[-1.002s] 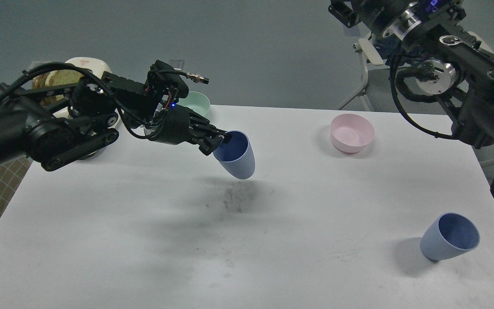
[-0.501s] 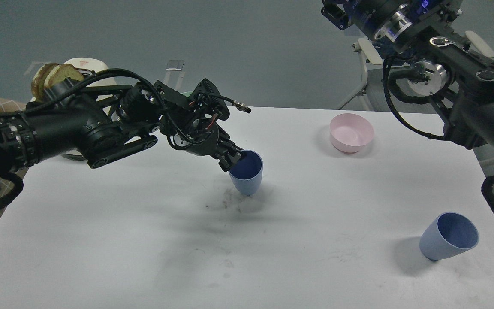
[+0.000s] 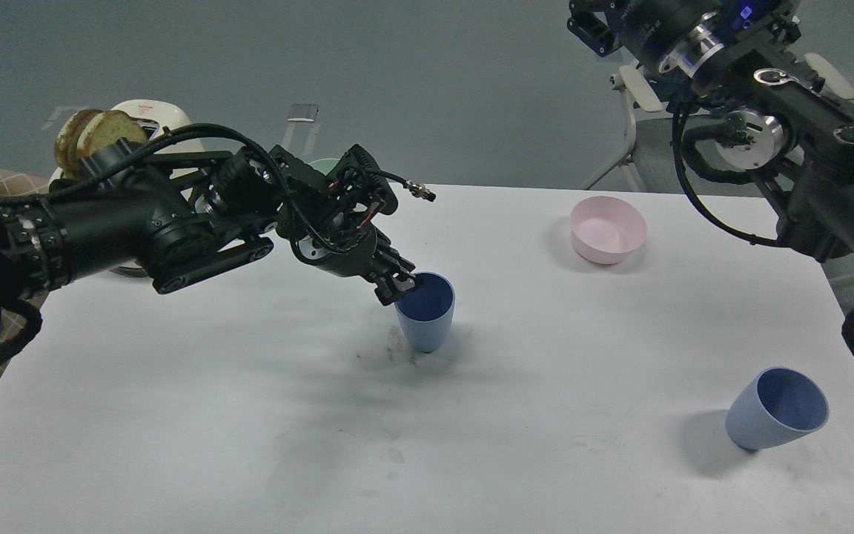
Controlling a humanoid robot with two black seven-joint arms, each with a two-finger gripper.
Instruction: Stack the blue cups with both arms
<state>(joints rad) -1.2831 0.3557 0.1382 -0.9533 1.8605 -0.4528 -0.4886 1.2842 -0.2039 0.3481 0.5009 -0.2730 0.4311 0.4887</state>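
Note:
One blue cup (image 3: 427, 317) stands upright near the middle of the white table (image 3: 175, 415), its base on or just above a dark smudge. My left gripper (image 3: 400, 285) is shut on this cup's near-left rim, one finger inside and one outside. The second blue cup (image 3: 775, 410) stands upright at the front right, its mouth facing up, and nothing touches it. My right arm is raised at the upper right. Its gripper (image 3: 588, 26) is at the top edge, far from both cups, and its fingers cannot be told apart.
A pink bowl (image 3: 608, 230) sits at the back right of the table. A mint-green bowl (image 3: 319, 164) shows as a sliver behind my left arm. A white toaster with bread (image 3: 97, 132) stands at the back left. A white chair frame (image 3: 631, 111) is beyond the table.
My left gripper carried the blue cup right and down, turned it from tilted to upright, and set it at the smudge. The right arm shifted slightly. The second cup has not moved.

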